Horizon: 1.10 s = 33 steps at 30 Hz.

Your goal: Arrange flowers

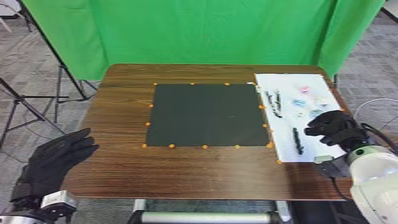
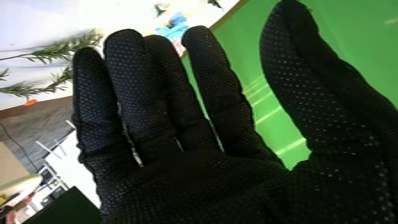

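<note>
At the head view's left, black stand legs (image 1: pixel 60 92) stood near the table (image 1: pixel 115 177). The left hand (image 1: pixel 55 157) hung by the table's left edge, its fingertips in line with the tabletop. Brown wood separated those tips from the dark mat (image 1: pixel 206 117), which had small orange dots along its border. Wood also ran between the mat and the near edge. Just beside the mat's right side, the white sheet (image 1: pixel 289 130) stretched toward the table's right edge, with the green curtain (image 1: pixel 209 32) beyond the far edge. On the sheet lay the dark sprigs (image 1: pixel 298 141), on its mat side, and, farther right, the pink flower (image 1: pixel 305 90) and the blue flowers (image 1: pixel 299 103). The right hand (image 1: pixel 332 127) was over the sheet's right part, close to the blue flowers.

The left hand's fingers were extended and loosely together, with nothing in them. The right hand's fingers were long and straight in the right wrist view, the thumb spread well away, and the palm held nothing; it did not touch the sheet.

The left forearm was cut off at the bottom. Flower shapes were too small to make out, and the right hand covered part of the sheet.
</note>
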Each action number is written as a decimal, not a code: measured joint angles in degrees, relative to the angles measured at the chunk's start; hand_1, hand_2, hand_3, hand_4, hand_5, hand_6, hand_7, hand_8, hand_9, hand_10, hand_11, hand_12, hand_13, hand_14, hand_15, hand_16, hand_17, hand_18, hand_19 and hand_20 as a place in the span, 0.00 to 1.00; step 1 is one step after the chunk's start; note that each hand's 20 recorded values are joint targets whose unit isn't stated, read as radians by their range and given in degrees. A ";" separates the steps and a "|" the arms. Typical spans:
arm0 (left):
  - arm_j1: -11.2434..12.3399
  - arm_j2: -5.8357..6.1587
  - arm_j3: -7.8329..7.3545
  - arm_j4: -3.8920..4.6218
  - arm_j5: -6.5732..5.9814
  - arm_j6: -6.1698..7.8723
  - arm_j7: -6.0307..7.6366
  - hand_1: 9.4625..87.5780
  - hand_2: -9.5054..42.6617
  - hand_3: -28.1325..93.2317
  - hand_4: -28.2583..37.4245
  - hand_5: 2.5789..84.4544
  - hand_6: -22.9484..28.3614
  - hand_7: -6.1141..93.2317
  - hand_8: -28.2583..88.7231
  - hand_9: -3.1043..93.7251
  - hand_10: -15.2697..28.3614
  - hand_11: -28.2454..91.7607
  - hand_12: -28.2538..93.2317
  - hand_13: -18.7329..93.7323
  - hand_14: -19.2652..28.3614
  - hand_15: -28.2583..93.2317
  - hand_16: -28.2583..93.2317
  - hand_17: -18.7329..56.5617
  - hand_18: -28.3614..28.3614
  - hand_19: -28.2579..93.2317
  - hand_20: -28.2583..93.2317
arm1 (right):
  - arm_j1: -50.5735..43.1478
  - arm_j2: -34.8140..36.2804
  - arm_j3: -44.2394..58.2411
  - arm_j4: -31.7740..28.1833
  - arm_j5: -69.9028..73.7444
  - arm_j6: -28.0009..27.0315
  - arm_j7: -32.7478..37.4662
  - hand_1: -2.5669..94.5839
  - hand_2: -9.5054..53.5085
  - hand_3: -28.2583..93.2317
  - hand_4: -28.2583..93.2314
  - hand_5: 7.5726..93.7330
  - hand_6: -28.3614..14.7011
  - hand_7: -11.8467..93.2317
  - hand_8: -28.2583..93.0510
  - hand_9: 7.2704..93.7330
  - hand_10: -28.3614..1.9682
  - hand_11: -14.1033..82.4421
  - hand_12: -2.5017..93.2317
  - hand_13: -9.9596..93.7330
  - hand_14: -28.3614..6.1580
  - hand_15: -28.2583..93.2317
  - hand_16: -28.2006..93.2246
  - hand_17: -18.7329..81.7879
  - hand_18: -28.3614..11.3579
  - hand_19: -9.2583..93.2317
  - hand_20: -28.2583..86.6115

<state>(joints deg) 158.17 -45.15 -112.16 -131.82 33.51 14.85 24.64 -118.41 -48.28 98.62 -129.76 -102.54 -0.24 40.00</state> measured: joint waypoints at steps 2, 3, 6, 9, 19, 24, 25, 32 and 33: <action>0.08 0.03 0.00 0.00 -0.02 0.02 0.06 0.21 0.27 0.90 0.19 0.51 0.71 0.19 0.17 0.43 0.85 0.52 0.31 0.41 1.00 0.69 0.14 0.12 0.89 0.71 0.36 | -0.08 -0.04 0.01 0.00 0.06 0.00 -0.12 0.41 0.00 0.90 0.00 0.49 0.43 0.42 0.11 0.48 0.29 0.40 0.21 0.49 0.21 0.77 0.33 0.41 0.08 0.86 0.33; 0.14 0.09 0.00 0.00 -0.07 0.05 0.15 0.21 0.27 0.90 0.19 0.51 0.71 0.19 0.17 0.43 0.85 0.52 0.31 0.41 1.00 0.69 0.14 0.12 0.88 0.71 0.36 | -0.08 -0.07 0.02 0.00 0.13 -0.01 -0.18 0.41 0.00 0.90 0.00 0.49 0.43 0.42 0.11 0.48 0.29 0.40 0.21 0.50 0.21 0.77 0.33 0.40 0.08 0.85 0.33; 0.27 0.26 0.00 0.00 -0.16 0.09 0.40 0.21 0.27 0.90 0.19 0.51 0.71 0.19 0.17 0.43 0.85 0.52 0.31 0.41 1.00 0.69 0.14 0.12 0.89 0.71 0.36 | -0.08 -0.19 0.06 0.00 0.39 -0.05 -0.28 0.41 0.00 0.90 0.00 0.49 0.43 0.42 0.11 0.49 0.30 0.40 0.20 0.50 0.21 0.77 0.33 0.40 0.07 0.85 0.33; 0.27 0.20 0.01 0.00 -0.16 0.09 0.39 0.21 0.27 0.90 0.19 0.51 0.71 0.19 0.17 0.43 0.85 0.52 0.31 0.41 1.00 0.69 0.14 0.12 0.89 0.71 0.36 | -0.05 -0.24 0.01 0.00 0.44 -0.04 -0.30 0.41 0.00 0.90 0.00 0.50 0.44 0.42 0.11 0.50 0.30 0.40 0.20 0.51 0.22 0.76 0.33 0.41 0.07 0.86 0.33; 0.12 -0.50 0.03 -0.04 0.06 0.07 -0.03 0.21 0.27 0.90 0.19 0.51 0.72 0.19 0.17 0.43 0.85 0.52 0.31 0.41 1.00 0.69 0.14 0.12 0.89 0.71 0.36 | 0.59 0.32 -2.80 0.21 -2.60 2.81 0.57 0.42 0.00 0.88 0.01 0.60 0.42 0.40 0.12 0.62 0.25 0.48 0.22 0.59 0.29 0.82 0.36 0.46 0.09 0.91 0.34; -0.22 -0.80 0.05 -0.04 0.23 0.03 -0.78 0.21 0.27 0.90 0.19 0.51 0.71 0.19 0.17 0.43 0.85 0.52 0.31 0.41 1.00 0.69 0.14 0.12 0.89 0.71 0.36 | 3.75 1.91 -10.02 2.32 -13.59 3.62 4.05 0.41 0.00 0.87 0.01 0.64 0.40 0.36 0.13 0.65 0.23 0.49 0.23 0.61 0.28 0.83 0.37 0.48 0.08 0.93 0.34; -0.43 -0.85 0.14 -0.04 0.33 0.01 -1.00 0.21 0.27 0.90 0.19 0.51 0.71 0.19 0.17 0.43 0.85 0.52 0.31 0.41 1.00 0.69 0.14 0.12 0.89 0.71 0.36 | 4.76 2.32 -11.89 3.06 -15.74 3.75 4.91 0.41 0.00 0.87 0.01 0.65 0.39 0.35 0.13 0.65 0.23 0.50 0.23 0.61 0.28 0.84 0.37 0.48 0.08 0.93 0.34; -1.86 -1.11 0.68 -0.02 0.79 -0.14 -2.10 0.22 0.27 0.90 0.20 0.51 0.72 0.19 0.17 0.43 0.85 0.52 0.31 0.41 1.00 0.69 0.14 0.12 0.89 0.71 0.36 | 8.47 3.14 -19.46 6.49 -25.47 4.05 8.99 0.41 0.00 0.86 0.00 0.68 0.37 0.33 0.14 0.66 0.19 0.50 0.23 0.62 0.25 0.84 0.37 0.49 0.06 0.94 0.32; -1.79 -1.09 0.63 -0.03 0.78 -0.14 -2.10 0.22 0.27 0.90 0.19 0.51 0.72 0.19 0.17 0.43 0.85 0.52 0.31 0.41 1.00 0.69 0.14 0.12 0.89 0.71 0.36 | 8.46 2.96 -19.67 6.66 -25.98 4.03 9.21 0.41 0.00 0.86 0.00 0.68 0.37 0.33 0.14 0.66 0.20 0.50 0.23 0.62 0.25 0.84 0.37 0.49 0.06 0.94 0.32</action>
<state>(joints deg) 156.38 -46.24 -111.53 -131.85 34.30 14.72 22.53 -109.96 -45.31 78.95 -123.10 -128.52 3.79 49.22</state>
